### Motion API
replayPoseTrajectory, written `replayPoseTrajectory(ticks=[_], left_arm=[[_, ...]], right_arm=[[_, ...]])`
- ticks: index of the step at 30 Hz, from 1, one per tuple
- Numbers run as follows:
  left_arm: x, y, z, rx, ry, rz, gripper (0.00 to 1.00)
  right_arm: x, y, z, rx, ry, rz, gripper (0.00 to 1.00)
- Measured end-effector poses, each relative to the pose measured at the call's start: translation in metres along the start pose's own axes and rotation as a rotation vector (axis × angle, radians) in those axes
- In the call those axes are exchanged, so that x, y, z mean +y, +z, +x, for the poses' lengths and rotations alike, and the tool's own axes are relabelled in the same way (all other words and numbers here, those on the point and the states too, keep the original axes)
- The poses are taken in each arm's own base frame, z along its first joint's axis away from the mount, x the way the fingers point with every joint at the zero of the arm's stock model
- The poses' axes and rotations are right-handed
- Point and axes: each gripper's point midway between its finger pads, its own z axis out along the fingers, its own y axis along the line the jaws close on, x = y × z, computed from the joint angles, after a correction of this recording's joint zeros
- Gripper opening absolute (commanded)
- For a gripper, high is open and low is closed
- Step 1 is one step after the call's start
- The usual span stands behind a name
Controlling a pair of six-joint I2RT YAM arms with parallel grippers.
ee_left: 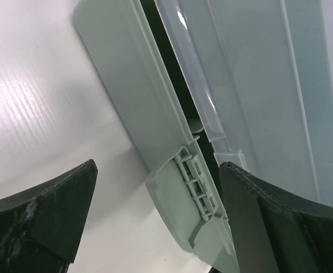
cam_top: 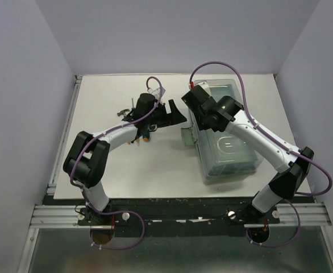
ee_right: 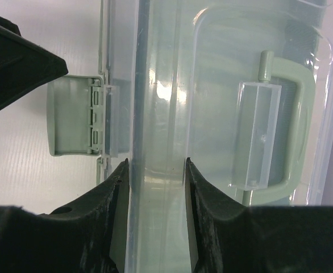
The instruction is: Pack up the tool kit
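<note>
toolbox [cam_top: 230,142] lies on the worktop [cam_top: 155,170], lid lowered, its side latch [ee_right: 75,116] swung out and unfastened. stiff, light plastic, likely slick on the clear lid; the top handle [ee_right: 303,136] looks the surest hold. left claw [ee_left: 155,216] gapes wide and empty beside that latch. right claw [ee_right: 156,210] straddles the toolbox lid's edge; i cannot tell whether it pinches. no writing is readable.

Toolbox [cam_top: 229,145] lies on the right half of the table [cam_top: 155,170], long axis running near to far. The handle [ee_right: 294,131] sits on the lid and the latch [cam_top: 188,136] projects from the left side. Left gripper [cam_top: 175,115] is just left of the toolbox, near the latch. Right gripper [cam_top: 196,102] is over the lid's far-left edge. Small tools [cam_top: 145,135] lie under the left arm, apart from the toolbox.
</note>
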Motion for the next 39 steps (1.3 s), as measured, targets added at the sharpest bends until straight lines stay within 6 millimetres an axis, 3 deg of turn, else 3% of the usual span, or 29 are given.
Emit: replayPoseTrajectory(ticks=[11, 23, 39], left_arm=[[0.013, 0.025, 0.009, 0.012, -0.053, 0.032, 0.99], [0.008, 0.048, 0.005, 0.027, -0.065, 0.080, 0.99], [0.010, 0.054, 0.012, 0.044, -0.073, 0.074, 0.99]], right_arm=[[-0.003, -0.003, -0.002, -0.004, -0.006, 0.008, 0.11], [-0.004, -0.003, -0.002, -0.005, -0.007, 0.013, 0.11], [-0.008, -0.003, -0.002, -0.005, -0.015, 0.030, 0.11]])
